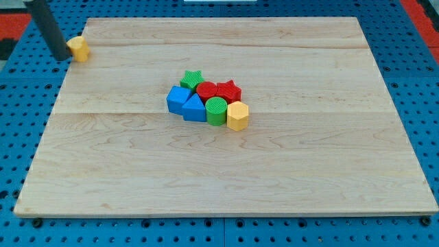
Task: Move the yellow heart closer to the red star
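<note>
The straight dark rod slants down from the view's top left corner, and my tip rests at the wooden board's left edge; with no jaws, it grips nothing and just touches the left side of the small yellow heart block. Well apart, near the board's centre, a tight cluster sits: green star, red cylinder, red star, blue cube, blue triangular block, green cylinder and yellow hexagonal block.
</note>
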Robot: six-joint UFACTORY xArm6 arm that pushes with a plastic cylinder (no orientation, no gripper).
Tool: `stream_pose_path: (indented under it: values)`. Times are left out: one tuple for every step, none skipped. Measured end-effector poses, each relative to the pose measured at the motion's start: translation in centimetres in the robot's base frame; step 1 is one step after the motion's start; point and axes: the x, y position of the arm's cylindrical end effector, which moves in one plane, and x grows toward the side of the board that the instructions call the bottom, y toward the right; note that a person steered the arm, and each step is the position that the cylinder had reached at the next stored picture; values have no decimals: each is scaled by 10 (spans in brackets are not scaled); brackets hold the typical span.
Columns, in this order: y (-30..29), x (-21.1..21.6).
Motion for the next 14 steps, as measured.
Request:
stream_pose_path:
  values:
    - [83, 3]
    - [58, 2]
    - [-12, 27]
    - [-25, 4]
    - [1, -23]
    - [22, -36]
    - [107, -7]
    - [121, -7]
    - [80, -22]
    - [133, -35]
    - [188, -22]
    - [214, -24]
    - [194, -55]
    - [214, -56]
